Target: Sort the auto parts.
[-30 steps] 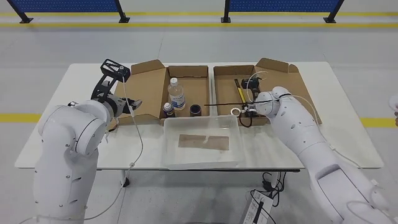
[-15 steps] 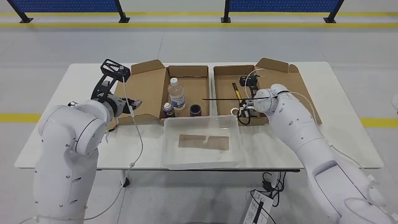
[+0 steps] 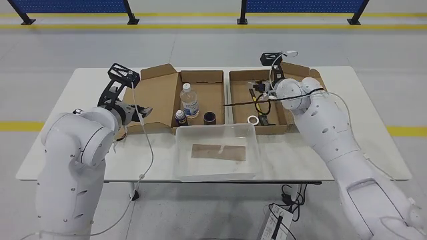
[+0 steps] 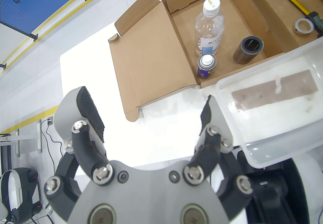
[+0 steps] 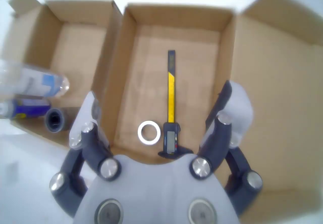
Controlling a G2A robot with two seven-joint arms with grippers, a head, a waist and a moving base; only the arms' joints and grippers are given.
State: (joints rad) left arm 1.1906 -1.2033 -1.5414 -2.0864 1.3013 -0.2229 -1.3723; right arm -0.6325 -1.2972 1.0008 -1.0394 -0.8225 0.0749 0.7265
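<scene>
- Two boxes sat open side by side on the table [image 3: 373, 133]; the left box [image 3: 210, 97] held a bottle [image 3: 189, 100], a can [image 3: 180, 117] and a black cylinder [image 3: 209, 117], all standing.
- The right box [image 3: 241, 93] held a caliper [image 5: 171, 98] lying flat; a ring [image 5: 149, 133] lay just beside its head.
- A clear tub [image 3: 217, 167] stood in front of both.
- The left gripper [image 4: 146, 103] hung wide open and empty over the table, beside the left box.
- The right gripper [image 5: 159, 90] hung wide open and empty above the right box.

Bright, even overhead light; faint soft shadows; glare on the clear bin [image 4: 275, 121]
</scene>
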